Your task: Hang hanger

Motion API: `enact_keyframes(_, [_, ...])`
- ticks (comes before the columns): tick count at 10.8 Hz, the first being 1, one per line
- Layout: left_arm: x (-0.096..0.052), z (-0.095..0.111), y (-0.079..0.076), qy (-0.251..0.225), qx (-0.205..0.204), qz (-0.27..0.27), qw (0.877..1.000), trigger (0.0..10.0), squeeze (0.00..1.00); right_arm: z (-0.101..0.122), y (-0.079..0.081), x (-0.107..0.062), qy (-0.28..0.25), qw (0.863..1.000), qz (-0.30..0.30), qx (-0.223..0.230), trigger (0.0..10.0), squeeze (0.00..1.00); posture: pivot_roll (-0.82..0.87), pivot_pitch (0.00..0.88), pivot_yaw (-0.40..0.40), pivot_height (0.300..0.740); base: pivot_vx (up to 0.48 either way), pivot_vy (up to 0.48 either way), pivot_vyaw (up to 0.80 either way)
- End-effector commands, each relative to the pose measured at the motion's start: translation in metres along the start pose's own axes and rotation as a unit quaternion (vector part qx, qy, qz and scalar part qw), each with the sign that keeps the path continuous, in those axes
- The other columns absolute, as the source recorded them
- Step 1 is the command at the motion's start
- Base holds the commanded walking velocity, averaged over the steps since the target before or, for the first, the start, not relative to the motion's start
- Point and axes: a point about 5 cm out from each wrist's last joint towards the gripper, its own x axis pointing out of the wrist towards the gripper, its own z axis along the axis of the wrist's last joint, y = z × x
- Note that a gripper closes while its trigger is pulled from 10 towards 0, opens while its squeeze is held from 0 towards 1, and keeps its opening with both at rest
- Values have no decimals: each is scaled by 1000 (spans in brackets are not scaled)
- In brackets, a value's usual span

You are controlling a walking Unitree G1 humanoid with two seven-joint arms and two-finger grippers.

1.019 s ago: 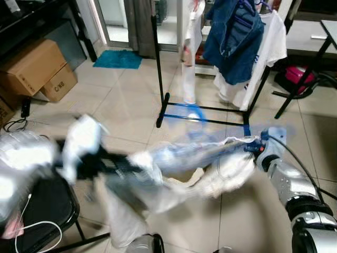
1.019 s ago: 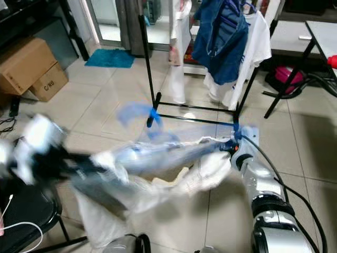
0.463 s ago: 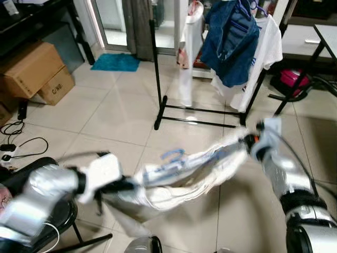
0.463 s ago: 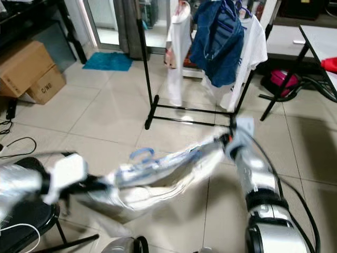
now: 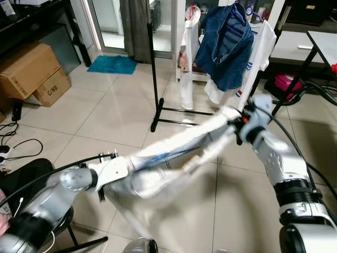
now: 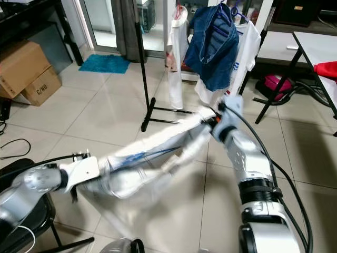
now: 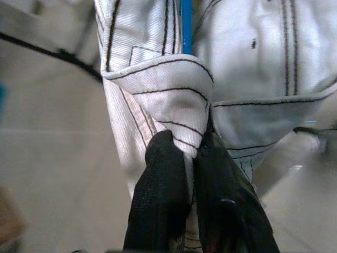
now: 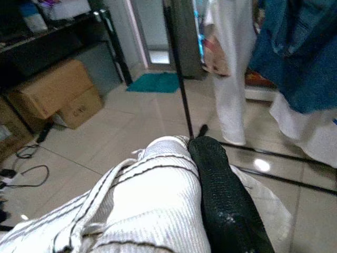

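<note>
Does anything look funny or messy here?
The white garment sags, stretched between the left gripper and right gripper, not yet on the rack. Cables sprawl across the floor.

The tiled floor carries cardboard boxes, a teal mat and the clothes rack.

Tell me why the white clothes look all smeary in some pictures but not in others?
In the left eye view the white garment is streaked with motion blur between the grippers, while the clothes rack behind stays sharp. In the left wrist view the cloth's black stitching is crisp by the fingers, and the floor behind is out of focus.
</note>
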Motion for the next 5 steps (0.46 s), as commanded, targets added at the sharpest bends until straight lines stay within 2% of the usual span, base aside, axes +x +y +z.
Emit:
enact_keyframes(1, [-1, -9, 9, 22, 20, 32, 999, 0, 0, 16, 2, -4, -29, 999, 6, 13, 0, 0, -83, 25, 59, 740, 0, 0, 0])
enact_keyframes(3, [5, -16, 0, 16, 34, 10, 999, 0, 0, 28, 8, -7, -36, 999, 9, 17, 0, 0, -96, 30, 63, 740, 0, 0, 0])
enact_keyframes(4, [9, -13, 3, -10, 15, 30, 999, 0, 0, 39, 14, -8, -37, 999, 21, 12, 0, 0, -103, 35, 59, 740, 0, 0, 0])
enact_keyframes(5, [9, 0, 15, -73, -28, 60, 995, 0, 0, 45, 18, -9, -35, 999, 32, 5, 0, 0, -106, 35, 57, 740, 0, 0, 0])
